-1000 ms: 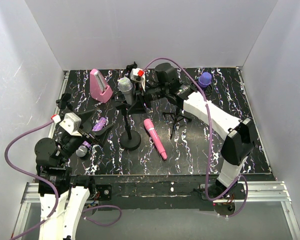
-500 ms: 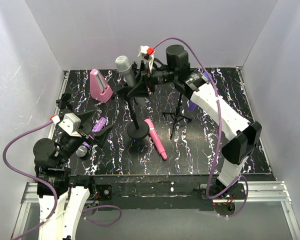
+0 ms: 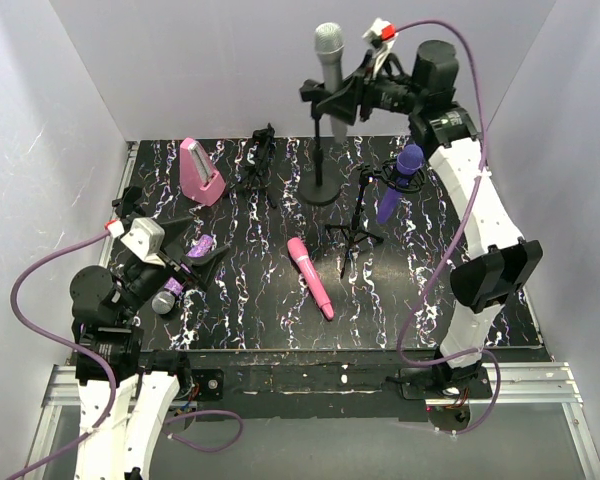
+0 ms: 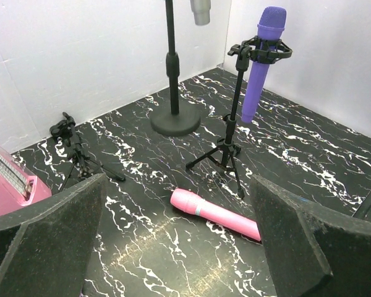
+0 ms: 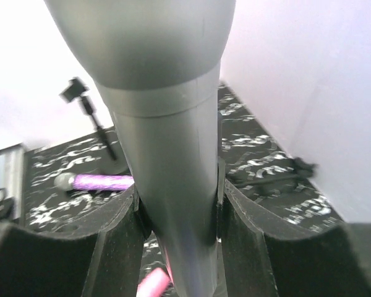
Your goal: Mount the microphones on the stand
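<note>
The silver-grey microphone (image 3: 328,52) stands upright, head up, high above the back of the table (image 3: 460,270), seated at the top of the straight stand (image 3: 321,150), whose round base hangs in the air above the marbled black surface near the rear wall. The right gripper (image 5: 178,192) is clenched on this microphone's body, one finger pressed against each side, just below the head. Just to the right, the dark purple microphone (image 4: 261,59) hangs head up and slightly tilted in the clip of the tripod stand (image 4: 226,139), whose legs are spread on the table. The pink microphone (image 4: 214,213) lies flat on the table in front of that tripod, apart from both stands. The glittery purple microphone (image 3: 188,268) with its silver head lies at the left side of the table, partly hidden by the left gripper (image 3: 195,265), which hovers high over it with its fingers (image 4: 49,238) spread wide and nothing between them. Further back on the left stand a pink box (image 3: 200,172) and, to its right, a small tripod (image 3: 259,158) near the rear wall.
</note>
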